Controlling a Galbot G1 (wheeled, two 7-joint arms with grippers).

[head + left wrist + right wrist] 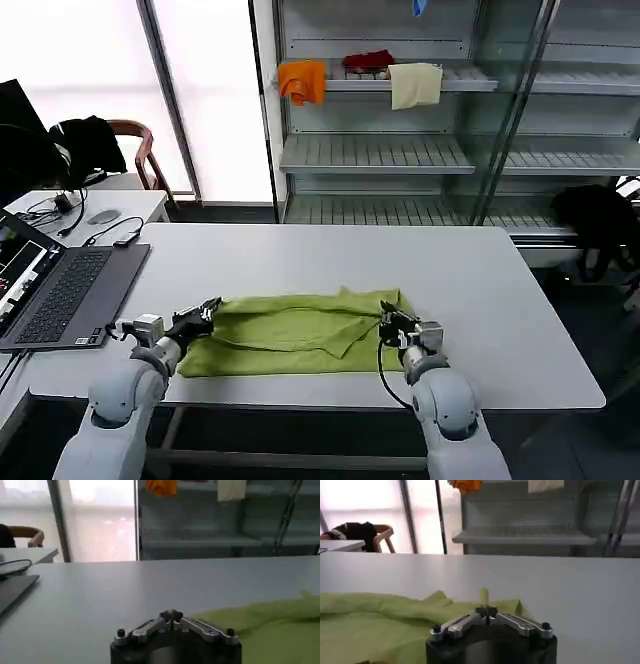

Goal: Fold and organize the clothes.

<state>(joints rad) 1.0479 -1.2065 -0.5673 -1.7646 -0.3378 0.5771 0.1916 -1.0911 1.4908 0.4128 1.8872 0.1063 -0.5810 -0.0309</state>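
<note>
Both arms low & fwd; left gripper [207, 309] fingers closed; right gripper [392, 321] fingers closed too.

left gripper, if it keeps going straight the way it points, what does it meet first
Probably the table top. The left gripper sits shut at the T-shirt's left end, and ahead of it lies bare table running to the far edge. The shirt lies off to one side of that line, though depth is hard to judge.
</note>
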